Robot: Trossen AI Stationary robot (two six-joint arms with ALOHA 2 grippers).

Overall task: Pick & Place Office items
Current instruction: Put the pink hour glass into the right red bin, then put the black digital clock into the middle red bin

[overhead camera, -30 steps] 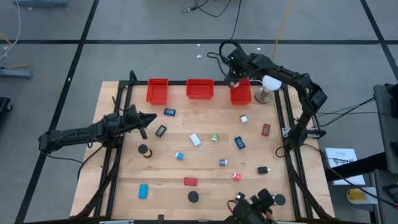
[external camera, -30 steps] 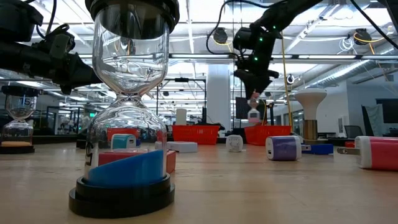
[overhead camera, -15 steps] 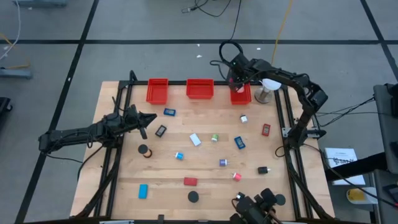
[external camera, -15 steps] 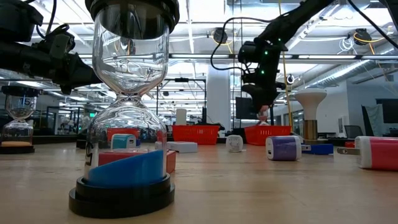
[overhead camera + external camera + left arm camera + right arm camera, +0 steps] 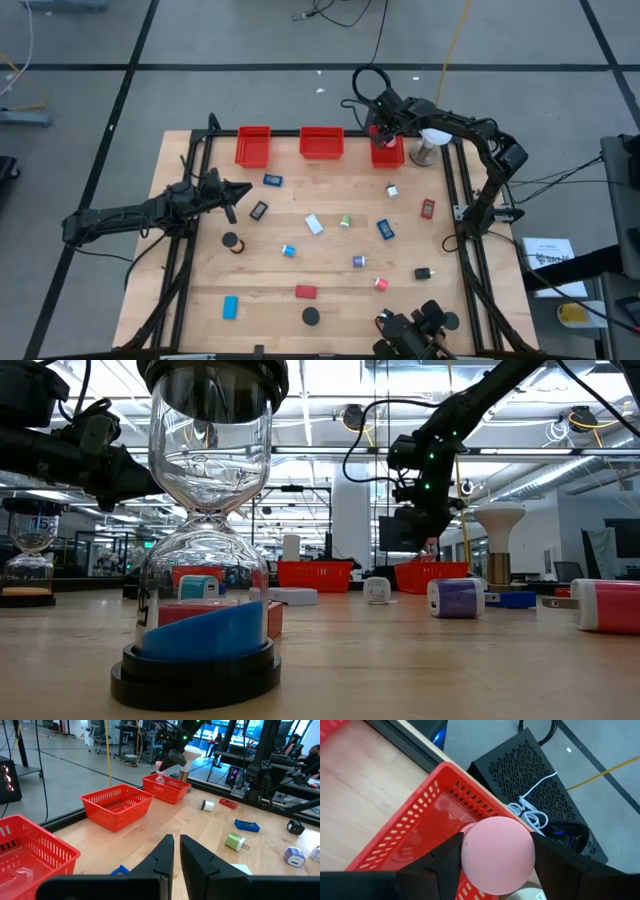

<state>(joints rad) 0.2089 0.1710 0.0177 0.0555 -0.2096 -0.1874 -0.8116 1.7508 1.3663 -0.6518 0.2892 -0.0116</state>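
Observation:
My right gripper [image 5: 383, 131] hangs over the rightmost red bin [image 5: 389, 154] at the table's far edge, shut on a pink round item [image 5: 497, 854]. In the low view that gripper [image 5: 424, 538] stands just above the bin [image 5: 432, 574]. Other office items lie scattered on the wooden table: a blue one [image 5: 272, 180], a white one [image 5: 314, 224], a green one [image 5: 346, 221] and a red one [image 5: 428, 208]. My left gripper [image 5: 234, 192] waits shut at the table's left side, level and touching nothing. My right gripper pinches the pink round item by its two opposite sides [image 5: 469, 854] between its two fingers [image 5: 442, 862]. The fingers slant down from above. The item is lifted clear, over the inside of the rightmost red bin [image 5: 415, 840].
Two more red bins [image 5: 253, 146] [image 5: 321, 143] stand along the far edge. A white round lamp [image 5: 432, 140] stands right beside the rightmost bin. An hourglass [image 5: 205, 530] with blue sand stands close to the low camera. The middle of the table holds several small items.
My right gripper has come down toward the rightmost red bin with the pink item still between its fingers, and has shifted a little to the right. The item now hangs just above the bin.

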